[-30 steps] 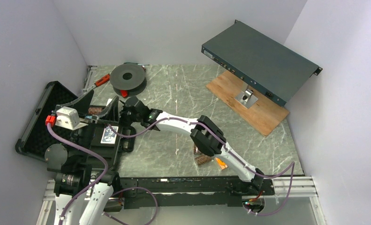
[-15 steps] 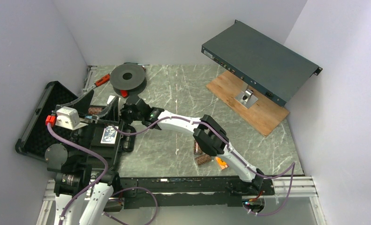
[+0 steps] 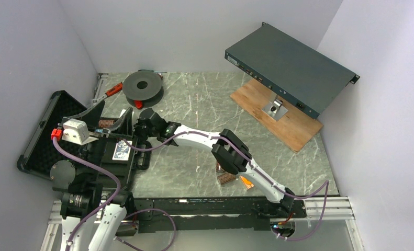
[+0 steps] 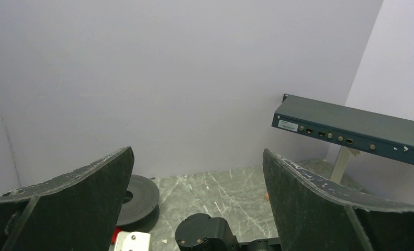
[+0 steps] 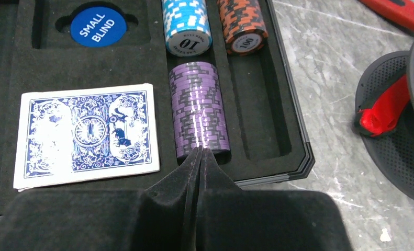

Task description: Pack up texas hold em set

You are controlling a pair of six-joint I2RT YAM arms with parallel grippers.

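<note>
The right gripper has its fingers pressed together, empty, tips at the near end of the purple stack, which lies in a foam slot of the open case beside the deck; shut like this they likely serve as a blunt pusher to seat the chips. The left gripper, fingers wide apart, hangs raised out of the way, and a brown stack waits on the table
</note>
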